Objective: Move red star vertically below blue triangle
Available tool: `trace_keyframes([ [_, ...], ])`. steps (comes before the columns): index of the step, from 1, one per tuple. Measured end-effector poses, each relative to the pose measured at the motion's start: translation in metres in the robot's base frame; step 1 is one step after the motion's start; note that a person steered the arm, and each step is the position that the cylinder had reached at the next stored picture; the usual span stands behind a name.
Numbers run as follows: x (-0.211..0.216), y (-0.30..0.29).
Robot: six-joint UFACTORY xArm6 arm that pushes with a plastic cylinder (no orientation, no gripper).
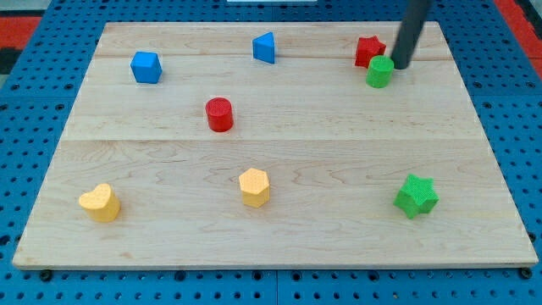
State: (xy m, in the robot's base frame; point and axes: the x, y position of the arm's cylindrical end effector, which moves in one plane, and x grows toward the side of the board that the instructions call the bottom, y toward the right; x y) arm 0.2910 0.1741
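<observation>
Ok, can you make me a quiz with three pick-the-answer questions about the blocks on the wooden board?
1. Where is the red star?
A. near the view's top right
B. near the view's bottom left
C. in the middle of the board

2. How many green blocks are on the board?
A. one
B. two
C. four

3. What is my tip doing?
A. resting far from every block
B. pushing the yellow heart
C. standing right beside the green cylinder

Answers:
1. A, the red star sits by the top right, just above the green cylinder.
2. B, there is the green cylinder and a green star.
3. C, my tip stands at the green cylinder's right edge, close to the red star too.
</observation>
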Motion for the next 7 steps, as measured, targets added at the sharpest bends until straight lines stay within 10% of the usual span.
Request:
trace_keyframes([
  [3,-0.049,-0.005],
  [7,0.011,-0.145],
])
